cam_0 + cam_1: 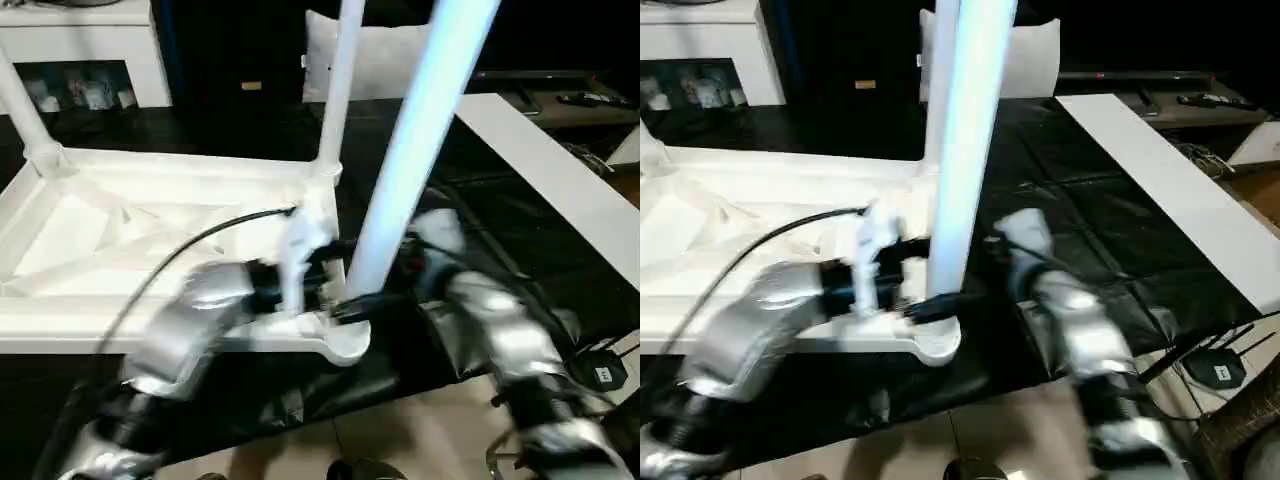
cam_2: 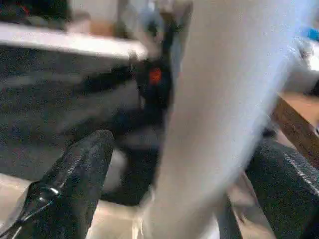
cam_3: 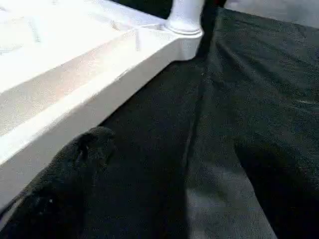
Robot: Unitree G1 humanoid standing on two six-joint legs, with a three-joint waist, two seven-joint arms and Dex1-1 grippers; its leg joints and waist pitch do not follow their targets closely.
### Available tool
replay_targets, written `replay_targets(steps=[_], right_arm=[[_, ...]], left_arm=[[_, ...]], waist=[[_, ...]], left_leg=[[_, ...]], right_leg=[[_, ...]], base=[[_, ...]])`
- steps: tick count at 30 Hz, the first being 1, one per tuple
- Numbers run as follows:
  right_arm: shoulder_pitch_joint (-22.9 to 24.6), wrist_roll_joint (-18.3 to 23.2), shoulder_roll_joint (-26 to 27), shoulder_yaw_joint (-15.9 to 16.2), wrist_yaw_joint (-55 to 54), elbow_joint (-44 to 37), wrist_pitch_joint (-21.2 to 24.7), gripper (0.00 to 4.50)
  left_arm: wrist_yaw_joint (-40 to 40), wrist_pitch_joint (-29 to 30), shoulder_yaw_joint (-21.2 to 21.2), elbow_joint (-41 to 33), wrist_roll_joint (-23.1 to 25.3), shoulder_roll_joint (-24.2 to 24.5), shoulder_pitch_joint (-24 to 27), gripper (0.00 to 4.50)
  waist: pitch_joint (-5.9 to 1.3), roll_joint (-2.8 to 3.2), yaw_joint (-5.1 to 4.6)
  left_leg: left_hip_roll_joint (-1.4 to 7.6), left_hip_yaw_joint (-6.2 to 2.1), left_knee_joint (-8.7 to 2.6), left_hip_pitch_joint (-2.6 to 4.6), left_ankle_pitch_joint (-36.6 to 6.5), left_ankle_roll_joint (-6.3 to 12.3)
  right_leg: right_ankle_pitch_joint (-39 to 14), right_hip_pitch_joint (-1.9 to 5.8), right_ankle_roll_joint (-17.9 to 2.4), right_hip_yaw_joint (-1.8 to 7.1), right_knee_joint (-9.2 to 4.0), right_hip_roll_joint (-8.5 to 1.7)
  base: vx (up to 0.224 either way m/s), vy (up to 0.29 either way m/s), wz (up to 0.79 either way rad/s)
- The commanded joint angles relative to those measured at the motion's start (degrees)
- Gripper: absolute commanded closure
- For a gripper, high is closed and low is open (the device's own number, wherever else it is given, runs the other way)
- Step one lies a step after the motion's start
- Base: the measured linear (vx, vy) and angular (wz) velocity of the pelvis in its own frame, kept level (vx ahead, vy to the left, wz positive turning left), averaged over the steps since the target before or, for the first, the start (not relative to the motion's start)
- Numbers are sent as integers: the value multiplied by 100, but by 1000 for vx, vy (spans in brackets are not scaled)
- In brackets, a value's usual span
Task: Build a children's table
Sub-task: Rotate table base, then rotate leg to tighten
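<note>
The white table top [image 1: 150,240] lies upside down on black cloth, ribbed underside up. Legs stand in its far left corner [image 1: 25,110] and far right corner [image 1: 338,90]. A third leg [image 1: 415,150] stands tilted in the near right corner socket [image 1: 345,342]. My left gripper [image 2: 182,144] is open around the base of this leg, one black finger [image 2: 75,184] on each side; a gap shows beside that finger. My right gripper [image 3: 169,144] is open just right of the leg, over bare black cloth, with nothing between its fingers [image 3: 75,164].
A white-grey cushion [image 1: 390,50] leans at the back. A flat white board [image 1: 560,170] lies along the right. A white shelf unit [image 1: 80,50] stands at the far left. Cables and a small black box [image 1: 600,375] lie on the floor at the near right.
</note>
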Motion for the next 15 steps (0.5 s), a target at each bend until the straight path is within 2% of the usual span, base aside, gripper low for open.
replay_targets(steps=[1, 3, 4, 6, 8, 10, 11, 12, 13, 14, 15], right_arm=[[145, 200, -234, 85, 529, -423, 133, 0], [303, 321, -484, 138, 899, -690, 163, 0], [459, 442, -743, 188, 1268, -964, 181, 0], [527, 497, -862, 195, 1439, -1093, 192, 0], [729, 682, -1231, 263, 2040, -1508, 316, 0], [793, 747, -1343, 282, 2221, -1652, 379, 0], [834, 787, -1425, 302, 2353, -1747, 421, 0], [868, 826, -1493, 324, 2446, -1826, 461, 0], [895, 860, -1545, 344, 2517, -1890, 494, 0], [924, 909, -1595, 367, 2582, -1960, 531, 0], [949, 940, -1638, 387, 2630, -2027, 570, 0]], left_arm=[[-474, 28, -29, -79, -100, 233, 11, 2], [-730, 7, -55, 20, -122, 475, -23, 2], [-947, -148, -97, 192, -42, 712, -89, 20], [-1043, -249, -124, 319, 38, 815, -144, 20], [-1253, -705, -222, 853, 426, 1045, -376, 48], [-1333, -896, -329, 1037, 615, 1140, -472, 63], [-1410, -1017, -428, 1171, 748, 1205, -552, 63], [-1478, -1107, -512, 1273, 850, 1250, -618, 72], [-1535, -1178, -577, 1357, 920, 1272, -675, 92], [-1599, -1251, -643, 1439, 973, 1290, -729, 96], [-1661, -1395, -714, 1578, 1056, 1284, -799, 99]], waist=[[-385, 91, 56], [-388, 103, 55], [-380, 101, 80], [-379, 97, 104], [-392, 113, 149], [-386, 104, 153], [-379, 89, 158], [-409, 104, 185], [-406, 93, 189], [-414, 102, 202], [-409, 95, 204]], left_leg=[[58, -3, -398, -5, -1454, 194], [70, -6, -402, -5, -1409, 192], [76, 5, -400, 14, -1430, 214], [80, 2, -411, 9, -1430, 239], [70, 0, -400, 38, -1471, 257], [77, -16, -417, 1, -1452, 226], [73, -12, -420, 13, -1495, 241], [87, -10, -392, 49, -1429, 232], [89, -27, -418, -8, -1323, 244], [102, -17, -406, 24, -1329, 221], [94, -13, -407, 15, -1326, 224]], right_leg=[[-2519, 288, -578, 247, -534, -297], [-2332, 290, -718, 246, -502, -293], [-2302, 282, -747, 254, -515, -294], [-2296, 288, -761, 258, -502, -300], [-2399, 290, -671, 258, -526, -294], [-2488, 309, -676, 249, -515, -322], [-2642, 294, -620, 241, -559, -311], [-2549, 285, -648, 266, -531, -341], [-2411, 322, -692, 255, -515, -335], [-2337, 300, -750, 262, -500, -348], [-2337, 307, -763, 258, -508, -344]], base=[[0, 0, 0], [0, 0, 0], [0, 0, 0], [0, 0, 0], [0, 0, 0], [0, 0, 0], [0, 0, 0], [0, 0, 0], [0, 0, 0], [0, 0, 0], [0, 0, 0]])
